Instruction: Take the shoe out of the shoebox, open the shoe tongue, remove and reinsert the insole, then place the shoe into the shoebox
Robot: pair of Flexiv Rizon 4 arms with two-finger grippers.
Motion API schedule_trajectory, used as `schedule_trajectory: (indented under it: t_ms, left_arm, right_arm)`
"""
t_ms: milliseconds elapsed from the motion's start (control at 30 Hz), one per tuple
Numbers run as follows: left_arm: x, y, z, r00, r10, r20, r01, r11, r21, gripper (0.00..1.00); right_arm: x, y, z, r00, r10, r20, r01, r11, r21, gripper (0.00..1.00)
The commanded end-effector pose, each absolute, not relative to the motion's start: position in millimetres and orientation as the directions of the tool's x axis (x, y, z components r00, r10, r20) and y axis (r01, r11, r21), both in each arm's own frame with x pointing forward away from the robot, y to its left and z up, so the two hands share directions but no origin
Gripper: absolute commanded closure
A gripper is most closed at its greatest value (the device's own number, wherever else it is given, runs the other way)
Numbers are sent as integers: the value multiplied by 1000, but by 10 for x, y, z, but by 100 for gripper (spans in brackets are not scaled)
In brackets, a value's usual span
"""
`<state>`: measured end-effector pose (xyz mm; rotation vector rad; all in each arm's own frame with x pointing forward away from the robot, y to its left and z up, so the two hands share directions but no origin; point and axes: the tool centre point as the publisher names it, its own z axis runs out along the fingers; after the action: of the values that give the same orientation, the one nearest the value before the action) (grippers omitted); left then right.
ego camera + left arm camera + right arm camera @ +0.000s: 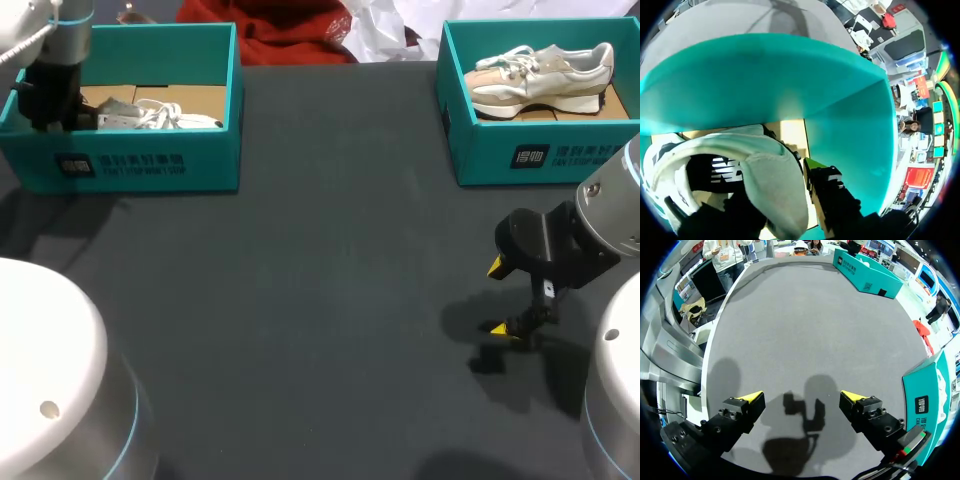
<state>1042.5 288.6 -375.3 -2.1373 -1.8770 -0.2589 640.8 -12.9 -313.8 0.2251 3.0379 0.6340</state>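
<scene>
A white shoe (160,118) lies in the left teal shoebox (140,165) at the table's back left. My left arm (55,80) reaches down into that box over the shoe's heel end, its fingertips hidden from the head view. In the left wrist view the left gripper (771,186) sits at the shoe's padded heel collar (765,170), with the box's teal wall (790,85) just ahead. My right gripper (505,300) hangs open above the bare table at the right, with nothing in it (801,397).
A second teal shoebox (530,150) at the back right holds a beige and white shoe (540,75). Red cloth (290,35) and white paper (385,30) lie behind the boxes. The dark table (330,300) stretches between the arms.
</scene>
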Motion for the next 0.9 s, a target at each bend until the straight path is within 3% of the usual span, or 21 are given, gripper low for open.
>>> schedule_trajectory:
  t_ms: [33,333,433,467,633,767,900]
  left_arm:
    - [10463,2918,-3749,137,940,312,989,-113,-95,54]
    - [10448,2905,-3451,132,960,247,991,-122,-58,43]
    - [10438,2878,-3323,136,966,222,991,-130,-40,36]
    - [10431,2865,-3279,139,966,216,990,-135,-36,28]
    - [10408,2823,-3238,151,965,214,989,-148,-29,25]
    - [10398,2809,-3235,155,965,214,988,-152,-29,11]
    - [10390,2803,-3132,147,971,189,989,-148,-7,10]
  right_arm:
    - [6394,-124,-3143,-989,149,-3,135,907,398,0]
    - [6394,-124,-3143,-989,149,-3,135,907,398,0]
    - [6394,-124,-3143,-989,149,-3,135,907,398,0]
    - [6394,-124,-3143,-989,149,-3,135,907,398,0]
    - [6394,-124,-3143,-989,149,-3,135,907,398,0]
    - [6394,-124,-3143,-989,149,-3,135,907,398,0]
    - [6394,-124,-3143,-989,149,-3,135,907,398,0]
